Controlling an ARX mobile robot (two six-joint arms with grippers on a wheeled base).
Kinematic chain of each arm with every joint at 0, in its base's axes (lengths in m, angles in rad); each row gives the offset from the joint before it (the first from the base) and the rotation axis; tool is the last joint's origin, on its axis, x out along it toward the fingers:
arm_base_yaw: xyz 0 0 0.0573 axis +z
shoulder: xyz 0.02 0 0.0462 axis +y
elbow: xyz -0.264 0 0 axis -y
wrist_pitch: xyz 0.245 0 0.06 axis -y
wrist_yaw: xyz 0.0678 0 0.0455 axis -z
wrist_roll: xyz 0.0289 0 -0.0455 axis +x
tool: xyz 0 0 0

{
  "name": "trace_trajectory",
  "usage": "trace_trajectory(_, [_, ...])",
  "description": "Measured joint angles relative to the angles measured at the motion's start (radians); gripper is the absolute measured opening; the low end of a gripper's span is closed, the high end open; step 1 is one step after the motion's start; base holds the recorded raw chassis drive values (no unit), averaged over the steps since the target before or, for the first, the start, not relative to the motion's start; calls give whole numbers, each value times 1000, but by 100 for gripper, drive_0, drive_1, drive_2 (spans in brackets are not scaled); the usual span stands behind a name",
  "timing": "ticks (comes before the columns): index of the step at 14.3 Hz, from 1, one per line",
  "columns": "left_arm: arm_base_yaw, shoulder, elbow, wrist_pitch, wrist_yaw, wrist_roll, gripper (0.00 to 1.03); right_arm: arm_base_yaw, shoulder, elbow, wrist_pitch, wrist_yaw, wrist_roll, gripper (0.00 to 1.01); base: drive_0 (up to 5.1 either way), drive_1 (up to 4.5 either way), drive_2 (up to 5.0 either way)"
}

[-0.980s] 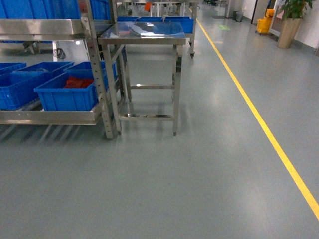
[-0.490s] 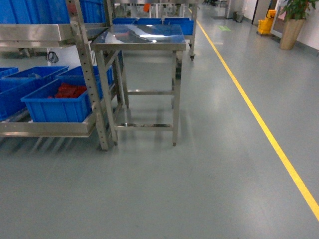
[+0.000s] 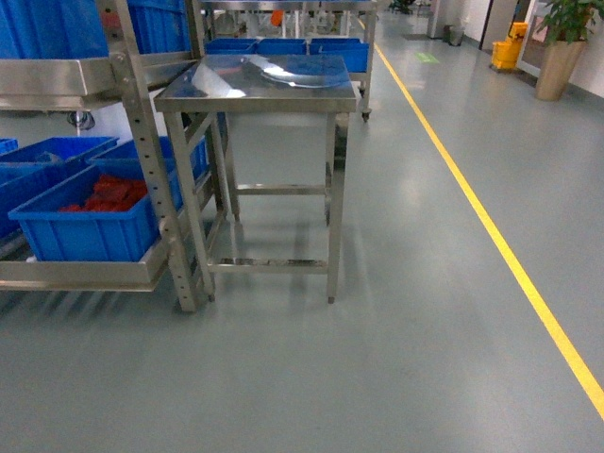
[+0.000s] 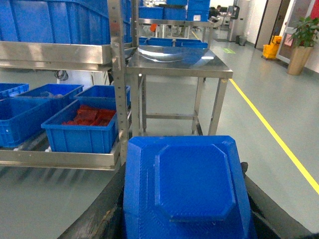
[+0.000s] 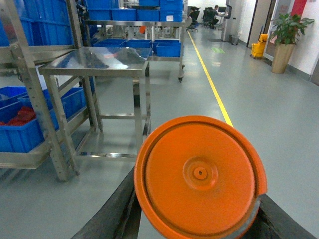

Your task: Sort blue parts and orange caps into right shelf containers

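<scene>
**You are rolling closer to the shelf**

The steel counter (image 3: 257,80) and shelf (image 3: 85,274) are looming bigger than a moment ago; your left end effector (image 4: 184,199) is pinching a blue part (image 4: 187,186); your right end effector (image 5: 199,199) is pinching an orange cap (image 5: 199,174); blue bins (image 3: 85,231) are waiting ahead on your left.
</scene>
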Motion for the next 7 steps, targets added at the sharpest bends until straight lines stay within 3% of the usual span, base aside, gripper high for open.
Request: trace_trajectory(7, [0,0,0,-1,-2,0,44,0,0,0,0,0,0,43,-6,414,-425])
